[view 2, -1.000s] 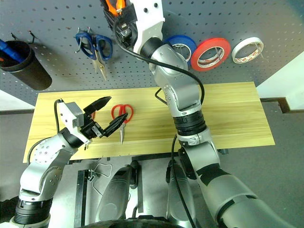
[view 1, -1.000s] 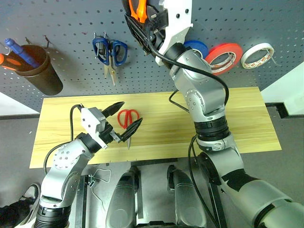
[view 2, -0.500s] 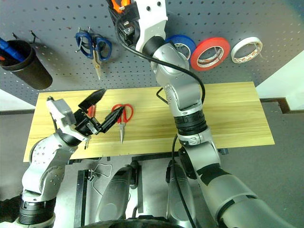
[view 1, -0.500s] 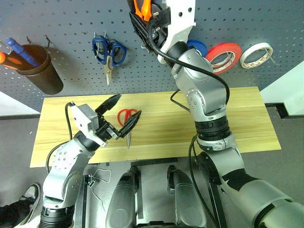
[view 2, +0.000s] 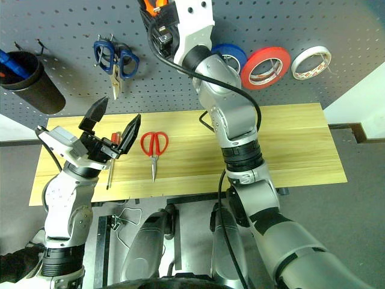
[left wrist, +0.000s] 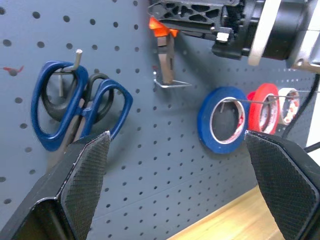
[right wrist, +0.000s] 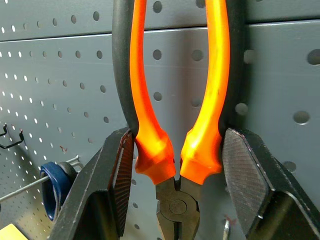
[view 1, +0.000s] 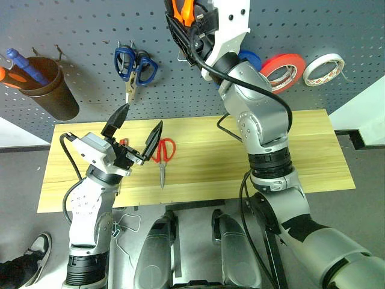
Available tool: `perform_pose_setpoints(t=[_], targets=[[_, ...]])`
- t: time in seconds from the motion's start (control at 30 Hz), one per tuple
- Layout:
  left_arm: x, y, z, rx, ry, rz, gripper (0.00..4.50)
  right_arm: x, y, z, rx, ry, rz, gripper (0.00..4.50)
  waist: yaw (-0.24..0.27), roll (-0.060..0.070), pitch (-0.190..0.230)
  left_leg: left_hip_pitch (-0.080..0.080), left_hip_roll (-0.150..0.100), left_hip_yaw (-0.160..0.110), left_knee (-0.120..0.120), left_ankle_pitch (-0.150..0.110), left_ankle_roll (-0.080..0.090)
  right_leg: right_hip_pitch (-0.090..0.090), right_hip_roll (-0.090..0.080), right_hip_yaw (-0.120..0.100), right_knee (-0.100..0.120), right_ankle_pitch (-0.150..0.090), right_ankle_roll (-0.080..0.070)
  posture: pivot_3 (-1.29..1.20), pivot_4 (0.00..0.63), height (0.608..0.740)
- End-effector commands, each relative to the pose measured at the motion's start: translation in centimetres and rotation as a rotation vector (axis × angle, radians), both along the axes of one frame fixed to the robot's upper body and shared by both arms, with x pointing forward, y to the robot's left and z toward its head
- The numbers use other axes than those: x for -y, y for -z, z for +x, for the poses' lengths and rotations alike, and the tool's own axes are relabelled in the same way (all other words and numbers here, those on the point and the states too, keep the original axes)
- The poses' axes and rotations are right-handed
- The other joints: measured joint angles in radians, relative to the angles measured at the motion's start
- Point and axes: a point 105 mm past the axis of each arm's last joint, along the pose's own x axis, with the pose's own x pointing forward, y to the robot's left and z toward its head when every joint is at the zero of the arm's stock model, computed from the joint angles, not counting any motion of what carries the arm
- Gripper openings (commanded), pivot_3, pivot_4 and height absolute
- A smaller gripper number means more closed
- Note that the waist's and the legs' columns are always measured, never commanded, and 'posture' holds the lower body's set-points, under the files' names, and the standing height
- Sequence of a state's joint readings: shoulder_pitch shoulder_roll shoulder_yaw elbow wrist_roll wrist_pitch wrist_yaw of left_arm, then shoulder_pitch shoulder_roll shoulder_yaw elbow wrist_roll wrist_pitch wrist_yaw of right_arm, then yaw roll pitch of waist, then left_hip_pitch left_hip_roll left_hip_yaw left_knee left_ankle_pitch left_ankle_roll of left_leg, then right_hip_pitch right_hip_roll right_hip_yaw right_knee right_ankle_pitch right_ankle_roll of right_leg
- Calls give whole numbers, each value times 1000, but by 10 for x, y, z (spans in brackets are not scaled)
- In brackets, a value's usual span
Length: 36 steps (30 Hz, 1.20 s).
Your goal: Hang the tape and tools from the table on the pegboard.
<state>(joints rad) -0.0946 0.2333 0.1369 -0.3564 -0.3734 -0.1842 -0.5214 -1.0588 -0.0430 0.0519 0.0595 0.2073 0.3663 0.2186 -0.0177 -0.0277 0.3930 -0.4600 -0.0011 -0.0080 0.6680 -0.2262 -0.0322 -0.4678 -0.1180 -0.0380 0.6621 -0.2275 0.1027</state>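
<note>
scissors, screwdriver (view 2: 153, 144) table (view 2: 289, 144) mid-left, right half bare

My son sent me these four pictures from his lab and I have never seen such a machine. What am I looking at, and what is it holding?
It is a two-armed humanoid robot tidying tools onto a grey pegboard. The two wide pictures come from cameras in its head, looking down over its arms. The other two come from a camera on each wrist.

The right pincer, raised against the board, grips pliers by their orange-and-black handles, near a metal hook. The left pincer is open and empty above the wooden table.

On the table lie red-handled scissors and a slim screwdriver. Already hanging are blue-handled scissors, a blue tape roll, a red tape, a white tape roll and a dark cup.
</note>
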Motion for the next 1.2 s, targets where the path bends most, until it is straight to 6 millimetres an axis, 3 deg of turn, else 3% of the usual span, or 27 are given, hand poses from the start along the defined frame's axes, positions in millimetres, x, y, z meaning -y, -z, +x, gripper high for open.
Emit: perform_pose_setpoints(t=[0.03, 0.43, 0.6, 0.8, 0.83, 1.2], targets=[[1, -6, -7, 40, -2, 1, 4500, 4, -11, -13, 62, 2, 30, 2275, 0, 0, 0, 0, 0, 0, 0, 0, 0, 0, 0, 0, 0, 0, 0, 27, 359, 716], [1, -3, -6, 18, 0, 0, 4500, 5, 24, 0, -38, 31, 8, 2275, -1, 0, 0, 0, 0, 0, 0, 0, 0, 0, 0, 0, 0, 0, 0, 29, 362, 716], [1, -2, -5, 16, -3, 5, 4500, 5, 30, 3, -86, 29, 27, 2274, -1, 0, 0, 0, 0, 0, 0, 0, 0, 0, 0, 0, 0, 0, 0, 30, 360, 716], [1, -2, -4, 15, -1, 8, 4500, 8, 27, 5, -101, 39, 45, 4302, -1, 0, 0, 0, 0, 0, 0, 0, 0, 0, 0, 0, 0, 0, 0, 31, 356, 716], [2, -2, -4, 15, 0, 8, 4500, 8, 27, 4, -96, 42, 40, 4469, -1, 0, 0, 0, 0, 0, 0, 0, 0, 0, 0, 0, 0, 0, 0, 31, 356, 716], [2, 0, -4, 8, 6, 12, 4500, 19, 35, 1, -95, 85, -5, 4469, 0, 0, 0, 0, 0, 0, 0, 2, 1, 0, 0, 0, 0, 1, -1, 30, 353, 716]])
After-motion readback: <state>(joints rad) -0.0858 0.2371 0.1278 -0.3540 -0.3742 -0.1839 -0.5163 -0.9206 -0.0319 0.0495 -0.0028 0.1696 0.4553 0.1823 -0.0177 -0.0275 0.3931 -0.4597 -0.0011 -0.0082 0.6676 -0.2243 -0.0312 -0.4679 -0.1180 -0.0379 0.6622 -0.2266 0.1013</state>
